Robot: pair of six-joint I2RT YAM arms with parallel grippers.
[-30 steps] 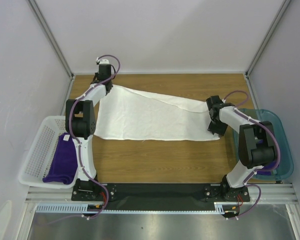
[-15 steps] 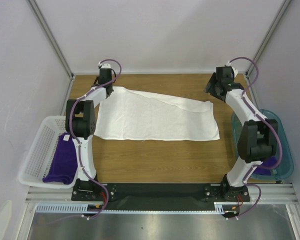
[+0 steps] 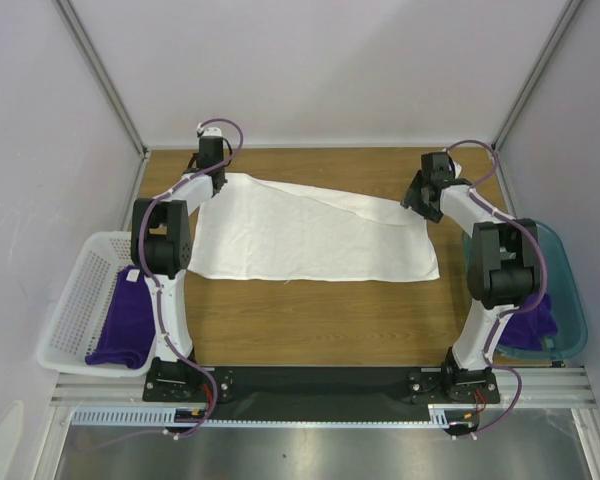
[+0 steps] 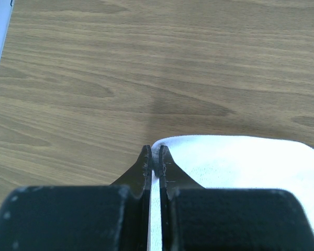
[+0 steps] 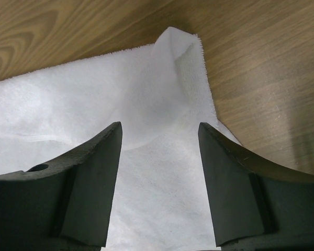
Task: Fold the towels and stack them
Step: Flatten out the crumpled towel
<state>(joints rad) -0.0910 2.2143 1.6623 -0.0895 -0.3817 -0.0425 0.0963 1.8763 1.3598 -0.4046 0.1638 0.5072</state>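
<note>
A: Top external view first: where does the white towel [image 3: 310, 235] lie?

B: Spread over the far half of the wooden table [image 3: 330, 320], between the two arms. Its far edge slants nearer toward the right.

A: And the left gripper [image 4: 153, 157]?

B: At the towel's far left corner. The left wrist view shows its jaws pressed nearly together, with a thin strip of white cloth pinched between them (the rounded corner lies just past the tips).

A: The right gripper [image 5: 159, 136]?

B: Over the far right corner, jaws spread wide and gripping nothing. In the right wrist view the cloth lies beneath and between the two fingers, and the corner itself curls up into a small peak beyond them.

A: The purple ones?

B: A folded purple towel [image 3: 120, 325] lies in the white basket [image 3: 75, 300] at the left. A second purple towel [image 3: 530, 325] sits in the teal bin [image 3: 570, 290] at the right, partly hidden by the right arm.
</note>
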